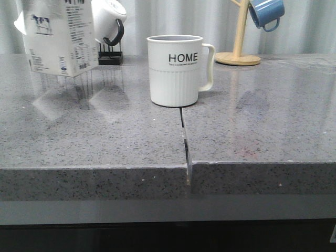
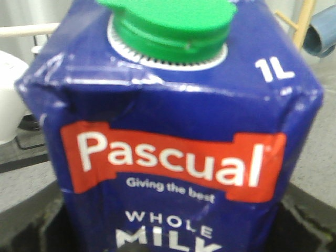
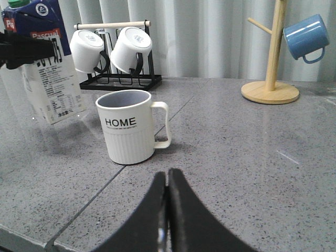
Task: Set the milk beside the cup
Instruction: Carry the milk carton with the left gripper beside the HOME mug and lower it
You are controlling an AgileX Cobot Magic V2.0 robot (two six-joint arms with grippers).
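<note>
The milk (image 1: 58, 42) is a white carton with a dark blue top and green cap, tilted at the far left, its bottom low over the table. It fills the left wrist view (image 2: 168, 131). In the right wrist view my left gripper (image 3: 29, 50) is shut on the milk (image 3: 47, 89) near its top. The cup (image 1: 175, 71), off-white with "HOME" lettering, stands upright mid-table, to the right of the milk with a gap between them. My right gripper (image 3: 167, 176) is shut and empty, well above the table, nearer than the cup (image 3: 128, 128).
A black rack (image 3: 118, 81) with two white mugs (image 1: 107, 21) stands behind the milk. A wooden mug tree (image 1: 239, 37) with a blue mug (image 1: 266, 13) stands at the back right. A seam (image 1: 184, 136) runs from the cup to the table's front edge.
</note>
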